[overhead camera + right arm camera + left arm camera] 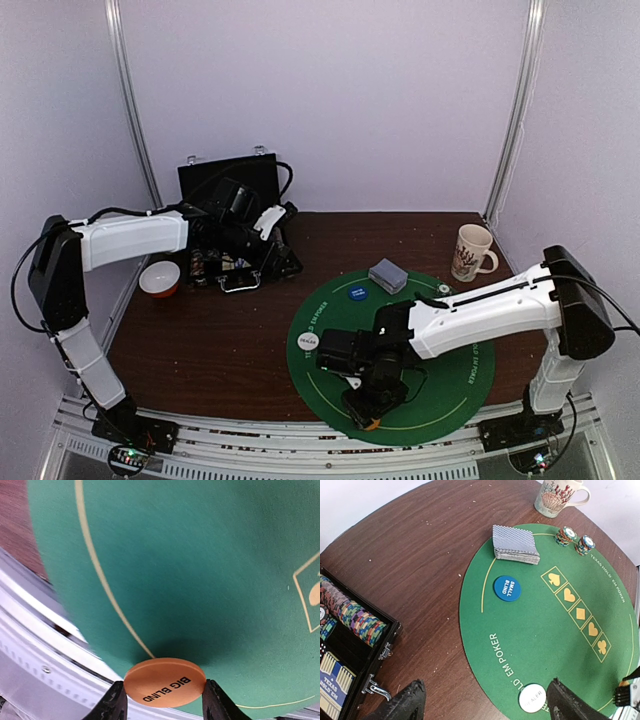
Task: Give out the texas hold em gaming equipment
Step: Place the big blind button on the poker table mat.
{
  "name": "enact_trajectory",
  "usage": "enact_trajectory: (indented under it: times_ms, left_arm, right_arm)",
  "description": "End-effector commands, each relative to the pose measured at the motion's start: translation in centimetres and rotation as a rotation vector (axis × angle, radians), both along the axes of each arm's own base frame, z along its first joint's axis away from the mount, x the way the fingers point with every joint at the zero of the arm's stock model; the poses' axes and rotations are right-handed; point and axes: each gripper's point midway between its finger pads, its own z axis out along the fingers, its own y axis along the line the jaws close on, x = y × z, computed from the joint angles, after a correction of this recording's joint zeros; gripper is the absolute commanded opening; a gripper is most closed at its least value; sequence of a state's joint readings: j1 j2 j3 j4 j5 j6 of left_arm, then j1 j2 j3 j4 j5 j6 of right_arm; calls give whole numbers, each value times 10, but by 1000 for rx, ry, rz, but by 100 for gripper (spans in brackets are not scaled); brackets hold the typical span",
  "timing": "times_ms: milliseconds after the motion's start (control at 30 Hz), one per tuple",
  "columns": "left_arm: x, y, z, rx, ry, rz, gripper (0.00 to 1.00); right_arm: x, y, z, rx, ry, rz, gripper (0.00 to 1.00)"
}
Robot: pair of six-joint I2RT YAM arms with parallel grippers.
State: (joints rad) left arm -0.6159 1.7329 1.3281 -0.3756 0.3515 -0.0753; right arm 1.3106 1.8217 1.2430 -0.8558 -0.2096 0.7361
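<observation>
My right gripper point(163, 700) is shut on an orange disc point(165, 681) marked BIG BLIND and holds it by its edges just above the near rim of the green poker mat point(200, 555). From above, this gripper point(368, 412) is at the mat's front. My left gripper point(487, 705) is open and empty, high up by the chip case point(235, 215). On the mat lie a deck of grey-blue-backed cards point(516, 544), a blue SMALL BLIND disc point(507, 588), a white dealer disc point(532, 698) and two short chip stacks point(565, 535).
The black case holds rows of multicoloured chips point(355, 617) at the table's back left. A cream printed mug point(470, 252) stands behind the mat at the right. A red-and-white bowl point(160, 277) sits at the left. The metal rail runs along the near edge.
</observation>
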Motion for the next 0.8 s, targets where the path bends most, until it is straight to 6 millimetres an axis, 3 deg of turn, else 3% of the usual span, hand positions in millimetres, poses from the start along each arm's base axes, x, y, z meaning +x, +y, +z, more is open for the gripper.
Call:
enact_trajectory:
  times_ms: [0, 100, 333, 467, 533, 633, 667, 700, 767]
  left_arm:
    - [2, 0, 17, -21, -41, -3, 87]
    - [2, 0, 15, -20, -37, -5, 87]
    - [3, 0, 13, -13, -36, -2, 87]
    - [3, 0, 12, -12, -37, -2, 87]
    - [3, 0, 13, -12, -38, -1, 87]
    - [3, 1, 12, -8, -39, -2, 87]
    - [3, 1, 12, -8, -41, -1, 87]
    - [3, 1, 13, -8, -44, -1, 88]
    - [3, 1, 13, -6, -44, 0, 88]
  right_arm:
    - [-9, -35, -1, -87, 29, 1, 33]
    - [-15, -44, -5, -98, 42, -1, 33]
    - [-16, -36, -12, -89, 55, 27, 33]
    - [-17, -42, -13, -109, 58, 31, 38]
    - [-16, -43, -13, -114, 54, 37, 49]
    - [-11, -40, -2, -110, 27, 49, 86]
    - [-8, -36, 5, -99, 9, 52, 93]
    - [-4, -32, 13, -83, -11, 53, 99]
    - [7, -22, 31, -38, -49, 53, 100]
